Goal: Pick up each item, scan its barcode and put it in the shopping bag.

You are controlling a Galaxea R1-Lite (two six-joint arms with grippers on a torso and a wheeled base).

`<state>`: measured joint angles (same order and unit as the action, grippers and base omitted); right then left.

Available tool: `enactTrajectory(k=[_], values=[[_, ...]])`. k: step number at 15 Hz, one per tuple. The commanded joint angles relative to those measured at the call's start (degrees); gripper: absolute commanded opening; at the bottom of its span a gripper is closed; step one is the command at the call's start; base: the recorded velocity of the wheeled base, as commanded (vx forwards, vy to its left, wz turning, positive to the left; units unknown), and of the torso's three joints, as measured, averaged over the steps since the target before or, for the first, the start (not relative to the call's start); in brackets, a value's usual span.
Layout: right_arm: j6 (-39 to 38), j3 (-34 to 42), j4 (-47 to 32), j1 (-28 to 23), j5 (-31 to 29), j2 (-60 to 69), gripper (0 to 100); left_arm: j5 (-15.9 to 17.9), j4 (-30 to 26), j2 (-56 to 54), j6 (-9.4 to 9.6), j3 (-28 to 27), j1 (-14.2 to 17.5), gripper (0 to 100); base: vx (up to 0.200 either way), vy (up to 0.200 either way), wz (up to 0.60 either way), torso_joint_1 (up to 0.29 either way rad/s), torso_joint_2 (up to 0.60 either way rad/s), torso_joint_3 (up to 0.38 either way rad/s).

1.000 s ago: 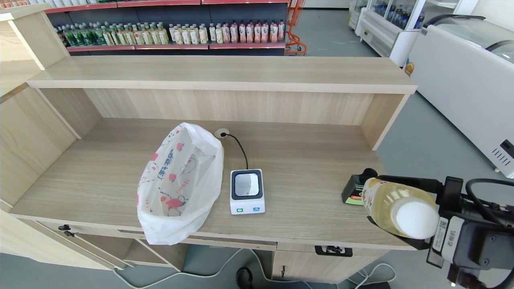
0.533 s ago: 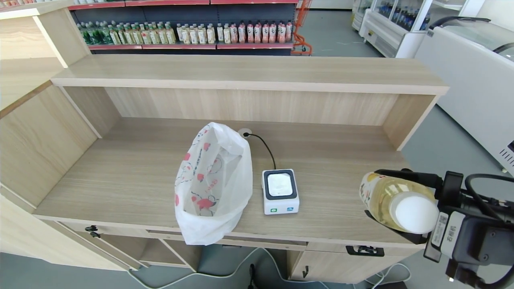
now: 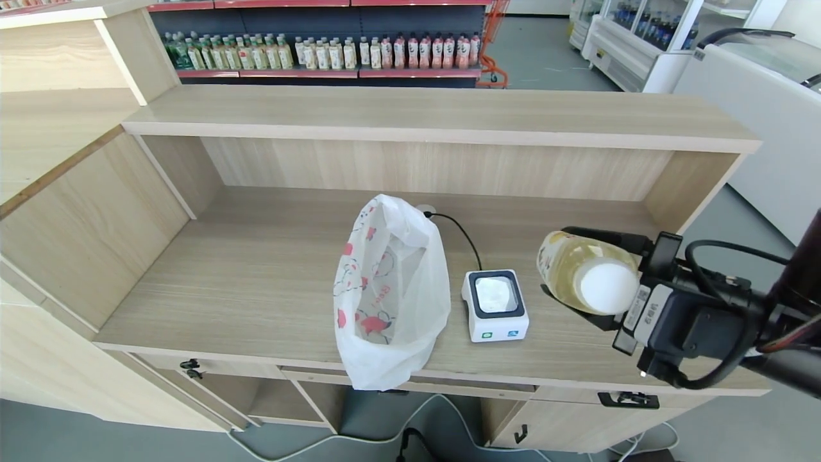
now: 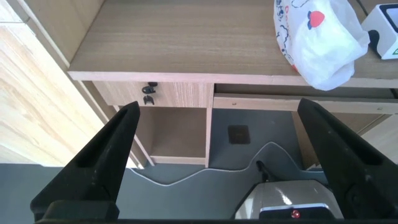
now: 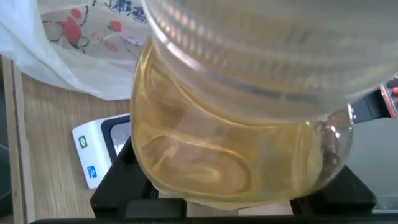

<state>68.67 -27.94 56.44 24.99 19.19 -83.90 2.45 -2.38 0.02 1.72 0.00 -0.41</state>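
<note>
Right gripper (image 3: 557, 263) clamps the bottle (image 3: 571, 266) above the counter's (image 3: 269, 269) right end, just right of the scanner (image 3: 495, 304); we should swing it over the window, barcode facing down, before the bag (image 3: 391, 289).

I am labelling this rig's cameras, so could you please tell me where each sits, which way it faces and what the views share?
Head view: on the robot's head, facing forward and down at the counter; the right gripper holds the bottle.
Left wrist view: on the left wrist, facing the counter's front edge and floor; the open left gripper frames it.
Right wrist view: on the right wrist, facing the counter past the bottle.
Shared: shopping bag and scanner appear in all three.
</note>
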Motion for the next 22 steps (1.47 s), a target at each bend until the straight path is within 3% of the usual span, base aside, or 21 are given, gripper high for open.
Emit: enactTrajectory(k=[1,4,10,22], values=[[0.8,-1.3,1.9,-3.7,1.7,-6.2,0,0.0,0.0,0.0,0.04,0.0,0.0,100,0.000,0.000,0.00,0.000,0.00,0.000],[3.2,-2.3,1.0,-10.0,8.8,-9.6,0,0.0,0.0,0.0,-0.05,0.0,0.1,100,0.000,0.000,0.00,0.000,0.00,0.000],[2.8,-12.8,-1.0,-9.7,18.7,-18.5,0,0.0,0.0,0.0,-0.05,0.0,0.0,100,0.000,0.000,0.00,0.000,0.00,0.000],[2.8,-16.7,-0.9,-10.1,22.4,-24.5,0,0.0,0.0,0.0,-0.05,0.0,0.1,100,0.000,0.000,0.00,0.000,0.00,0.000]])
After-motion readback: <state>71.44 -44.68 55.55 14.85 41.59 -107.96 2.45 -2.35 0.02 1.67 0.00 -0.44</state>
